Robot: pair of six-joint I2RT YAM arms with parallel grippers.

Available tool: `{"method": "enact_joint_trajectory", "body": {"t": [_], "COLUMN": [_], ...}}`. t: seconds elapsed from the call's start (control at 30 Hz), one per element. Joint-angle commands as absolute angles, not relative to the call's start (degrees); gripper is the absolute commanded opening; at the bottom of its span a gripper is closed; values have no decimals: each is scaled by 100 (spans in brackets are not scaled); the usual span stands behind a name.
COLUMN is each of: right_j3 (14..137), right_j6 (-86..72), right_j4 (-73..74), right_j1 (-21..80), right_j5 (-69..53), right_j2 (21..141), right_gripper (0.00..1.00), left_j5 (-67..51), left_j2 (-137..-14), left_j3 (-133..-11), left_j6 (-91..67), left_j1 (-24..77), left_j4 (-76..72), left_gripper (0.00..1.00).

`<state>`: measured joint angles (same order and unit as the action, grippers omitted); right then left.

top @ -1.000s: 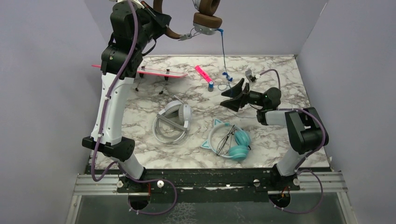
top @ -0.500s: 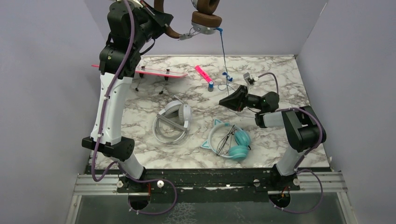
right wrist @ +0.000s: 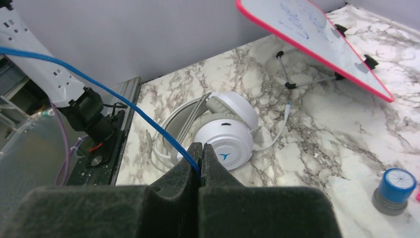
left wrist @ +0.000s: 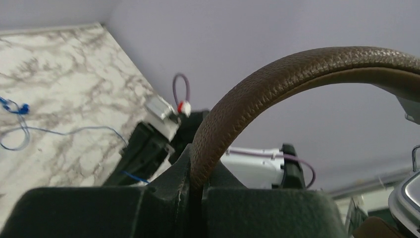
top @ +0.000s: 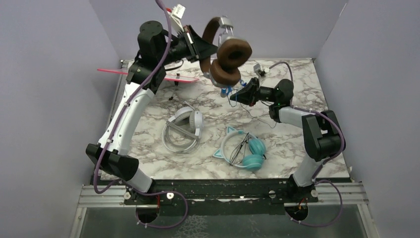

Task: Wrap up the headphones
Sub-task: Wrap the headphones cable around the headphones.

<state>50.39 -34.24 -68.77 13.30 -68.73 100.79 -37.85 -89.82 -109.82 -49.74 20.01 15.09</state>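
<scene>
Headphones [top: 229, 55] (brown) at 12 o'clock: your left tool [left wrist: 198, 192] clamps the headband [left wrist: 277, 74], right tool [right wrist: 200, 171] pinches the cord [right wrist: 99, 85].

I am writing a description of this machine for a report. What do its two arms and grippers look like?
The left arm and the right arm both have white tube links between bulky black joints, and a purple cable runs along each. The left gripper and the right gripper are black, each with two wedge-shaped fingers that narrow toward the tip.
</scene>
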Motion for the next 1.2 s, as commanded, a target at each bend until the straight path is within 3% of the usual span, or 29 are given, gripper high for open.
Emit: {"method": "enact_joint_trajectory", "body": {"t": [0.0,0.2,0.43,0.6,0.7,0.9,1.03,1.17], "right_j3": [5677,6583,6183,5983,5999,6641,6961,7572], "right_j6": [-2395,-1130,-1572,-1016,-947,-1300,-1777,-1202], "right_j4": [-5059,-2425,-2273,-1248,-1095,-1359,-1837,-901], "right_j1": [1345,1325,1166,1024,854,896,942,1254], "right_j5": [-6913,-6321,-6197,-5905,-5871,-6833,-6855,-6673], "right_j2": [9741,9432,8659,7646,7382,8142,8413,8735], "right_gripper": [1,0,1,1,1,1,1,1], "left_j5": [-4690,-4129,-2486,-988,-1518,-3414,-3850,-3783], "left_j2": [-8380,-8065,-7497,-7149,-7199,-7337,-7486,-7482], "left_j3": [-10262,-9980,-9526,-9388,-9383,-8986,-8964,-8660], "left_j6": [-4435,-3029,-2476,-2111,-2001,-2676,-2519,-2772], "left_j1": [2467,2681,2681,2672,2672,2678,2792,2997], "left_j4": [1095,2173,2155,2338,2254,1094,1312,823], "left_gripper": [0,0,0,0,0,0,0,0]}}
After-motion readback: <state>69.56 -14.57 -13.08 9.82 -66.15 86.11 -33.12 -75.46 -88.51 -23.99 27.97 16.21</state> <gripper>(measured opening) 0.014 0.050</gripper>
